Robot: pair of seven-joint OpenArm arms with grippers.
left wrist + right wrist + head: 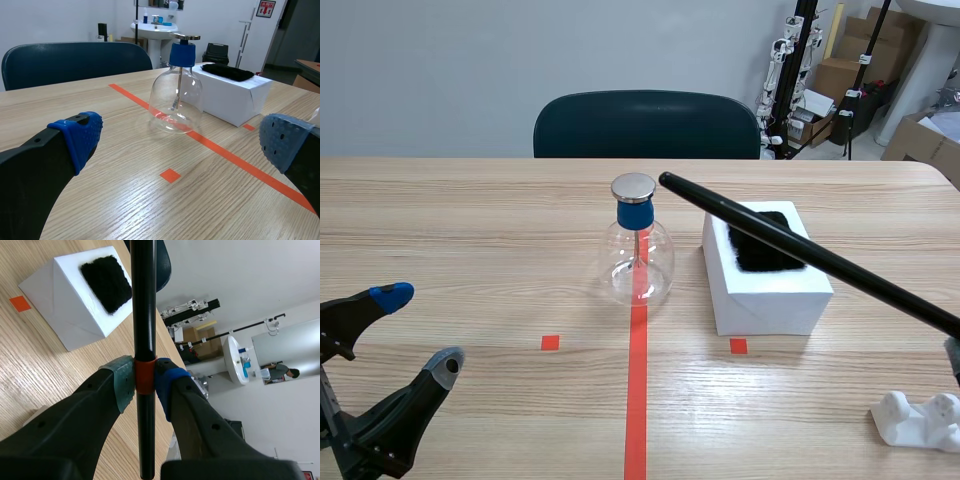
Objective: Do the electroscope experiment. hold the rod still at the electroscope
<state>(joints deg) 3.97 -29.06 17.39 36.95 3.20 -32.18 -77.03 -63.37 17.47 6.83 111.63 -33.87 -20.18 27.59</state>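
Observation:
The electroscope (638, 244) is a clear glass flask with a blue neck and a flat metal disc on top, standing on the orange tape line at mid-table. It also shows ahead of my left gripper (175, 145), as the electroscope (177, 90). A long black rod (800, 248) slants in from the right, its tip just right of the metal disc. My right gripper (145, 382) is shut on the rod (143, 315) at its orange band. My left gripper (420, 330) stands open near the front left of the table, holding nothing.
A white box (765, 290) with a black fur pad (767, 240) on top sits right of the electroscope, under the rod. A white stand (918, 420) lies at the front right. A dark chair (645, 125) stands behind the table.

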